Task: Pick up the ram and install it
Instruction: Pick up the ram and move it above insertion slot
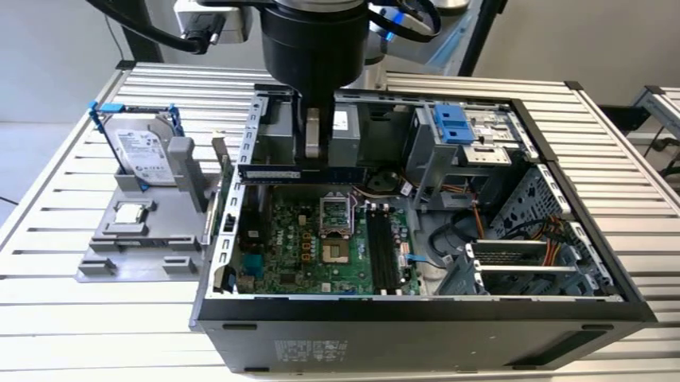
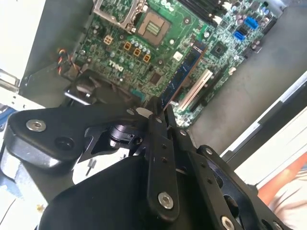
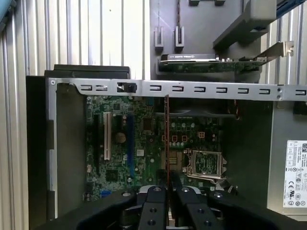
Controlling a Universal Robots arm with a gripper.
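Holding ram (image 1: 279, 171) (label (image 1: 266, 170) unreadable), pincer (image 1: 311, 157) over motherboard (image 1: 287, 239)

My fingers (image 3: 154, 206) are matt black. The ram (image 1: 271, 171) looks dark and smooth, the table (image 1: 64, 318) ribbed bare metal.

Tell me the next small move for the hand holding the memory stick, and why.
Probably turn the wrist so the memory stick lines up with the black slots. The hand is shut on the stick above the green board. In the exterior view the stick lies crosswise to those slots, which sit lower and toward that view's right.
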